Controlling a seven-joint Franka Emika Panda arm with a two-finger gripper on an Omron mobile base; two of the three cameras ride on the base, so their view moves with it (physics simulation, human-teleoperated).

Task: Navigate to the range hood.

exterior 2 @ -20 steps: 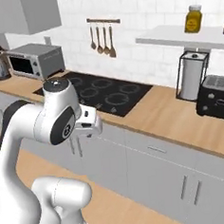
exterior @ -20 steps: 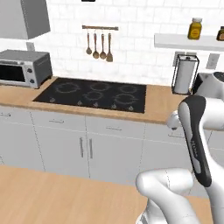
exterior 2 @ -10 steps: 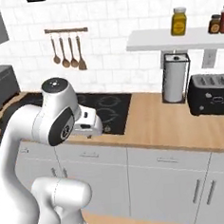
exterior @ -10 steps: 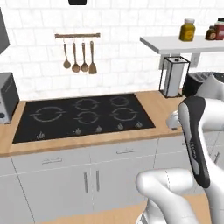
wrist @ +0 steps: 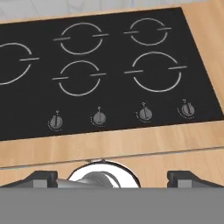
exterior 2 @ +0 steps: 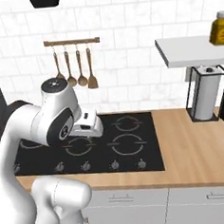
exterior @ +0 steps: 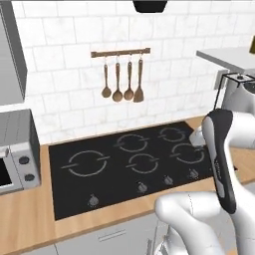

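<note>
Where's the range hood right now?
The range hood sits at the top edge of the left base view, right of centre, above the utensil rail and cooktop; in the right base view it is top left.

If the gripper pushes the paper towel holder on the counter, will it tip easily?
Probably yes: the paper towel holder is a tall, thin black wire frame, so likely light. The upright white roll inside puts its weight high. It stands free on the counter.

matt black range hood (exterior: 150, 5), glossy black glass cooktop (wrist: 109, 65), smooth wood counter (exterior 2: 193, 150), wooden utensils (exterior: 122, 82)
</note>
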